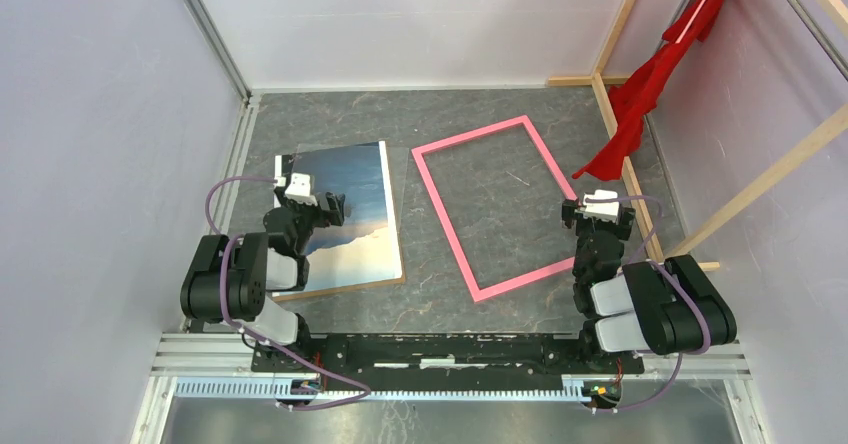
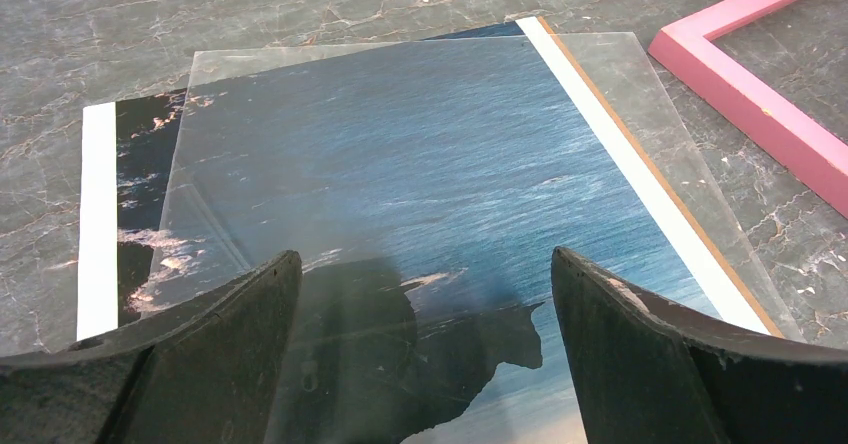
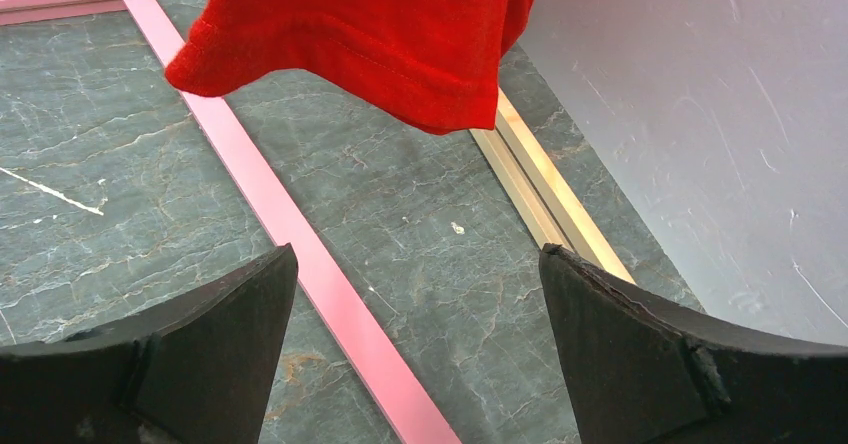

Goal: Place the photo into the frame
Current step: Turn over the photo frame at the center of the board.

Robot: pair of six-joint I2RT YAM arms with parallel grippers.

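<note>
Both pincers gape wide, holding nothing: left gripper (image 2: 425,264) over the photo (image 1: 365,189), right gripper (image 3: 415,254) over the right rail of the frame (image 1: 448,224). The photo lies flat just left of the frame. Risk: a clear sheet (image 2: 640,94) (glazing, probably) sits askew on the print and could slide off. Grey marbled table (image 1: 420,304), pale walls (image 1: 100,114), 1 red cloth (image 3: 380,34) hanging nearby.
</note>
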